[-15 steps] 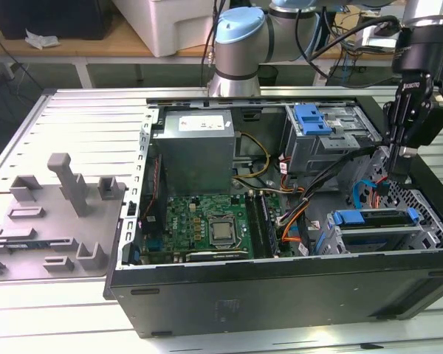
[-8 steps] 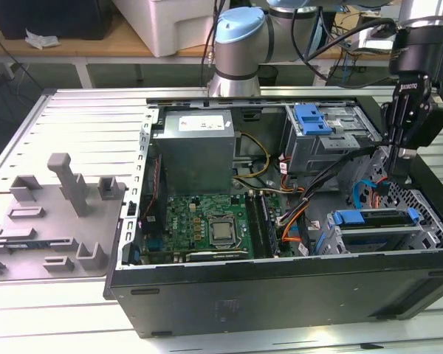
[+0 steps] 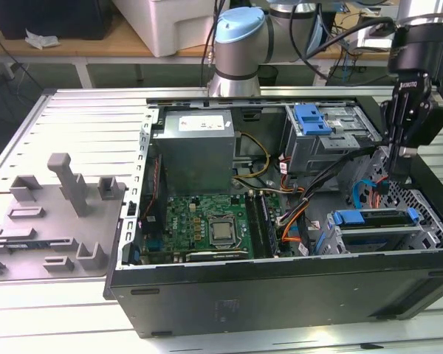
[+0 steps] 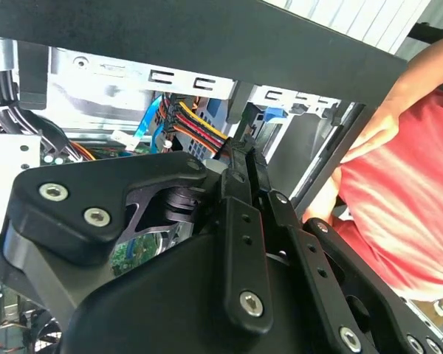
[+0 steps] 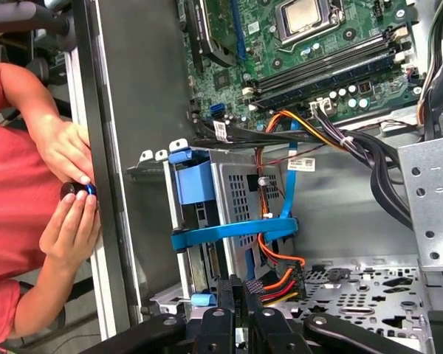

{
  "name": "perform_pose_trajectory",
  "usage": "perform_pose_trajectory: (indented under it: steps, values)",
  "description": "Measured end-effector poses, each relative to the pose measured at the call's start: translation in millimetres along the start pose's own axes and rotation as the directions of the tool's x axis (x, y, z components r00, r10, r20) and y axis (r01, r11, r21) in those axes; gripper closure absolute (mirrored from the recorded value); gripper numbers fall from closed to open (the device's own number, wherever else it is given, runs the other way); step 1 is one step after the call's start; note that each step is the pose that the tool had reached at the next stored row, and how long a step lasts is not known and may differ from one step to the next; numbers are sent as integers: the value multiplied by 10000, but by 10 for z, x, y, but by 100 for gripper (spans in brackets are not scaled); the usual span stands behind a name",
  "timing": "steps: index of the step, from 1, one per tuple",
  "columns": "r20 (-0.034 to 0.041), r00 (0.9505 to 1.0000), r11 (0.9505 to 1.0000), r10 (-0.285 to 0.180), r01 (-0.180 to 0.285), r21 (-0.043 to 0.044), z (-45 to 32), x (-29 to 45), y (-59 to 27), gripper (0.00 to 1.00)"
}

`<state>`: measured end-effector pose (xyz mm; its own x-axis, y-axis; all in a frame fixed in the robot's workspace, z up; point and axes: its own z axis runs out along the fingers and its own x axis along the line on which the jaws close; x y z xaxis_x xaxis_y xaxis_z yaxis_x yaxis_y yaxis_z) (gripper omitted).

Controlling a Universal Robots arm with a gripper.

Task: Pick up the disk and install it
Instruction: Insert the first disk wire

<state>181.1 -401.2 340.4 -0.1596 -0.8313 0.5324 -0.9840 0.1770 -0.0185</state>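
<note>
The pincer (image 3: 400, 169) is hanging inside the open case (image 3: 280, 295) at the exterior view's right, fingers nearly closed and gripping a cable plug. In the first wrist view its tips are closed on a black plug with red, orange and yellow wires (image 5: 280, 276). The disk (image 3: 371, 220) is lying in the drive cage at the case's near right corner in the exterior view, below the pincer, while a person's hands (image 5: 70, 228) are holding a small dark object against the case's rim.

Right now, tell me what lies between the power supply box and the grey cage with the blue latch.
In the exterior view, yellow and black wires run between the box and the cage.
</note>
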Motion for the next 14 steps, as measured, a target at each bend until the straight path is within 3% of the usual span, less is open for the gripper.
perform_pose_trajectory:
  steps: [4, 10, 14]
  values:
    - [73, 10000, 10000, -22, 21, 80, -7, 25, 20, 83]
    - [222, 9996, 9995, -179, 173, 281, 2, 69, 55, 83]
    - [227, 9996, 9994, -188, 181, 306, 5, 75, 69, 83]
